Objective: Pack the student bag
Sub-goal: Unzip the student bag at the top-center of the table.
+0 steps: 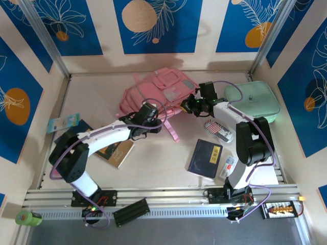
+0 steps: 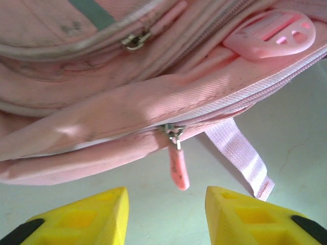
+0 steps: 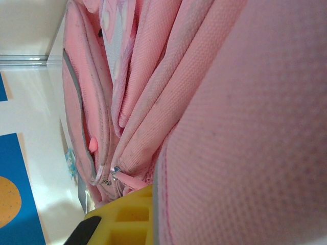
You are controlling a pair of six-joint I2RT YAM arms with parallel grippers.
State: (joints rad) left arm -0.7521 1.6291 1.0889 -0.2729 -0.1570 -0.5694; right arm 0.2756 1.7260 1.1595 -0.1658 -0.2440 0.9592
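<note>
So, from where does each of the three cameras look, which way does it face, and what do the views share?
Top external: above and behind the arms, looking down at the table; both arms show, left gripper and right gripper at the student bag.
Left wrist: on the left arm, facing the bag's zip pull; two yellow fingers show.
Right wrist: on the right arm, close against bag fabric; one yellow finger shows.
Shared: all three show the bag.
</note>
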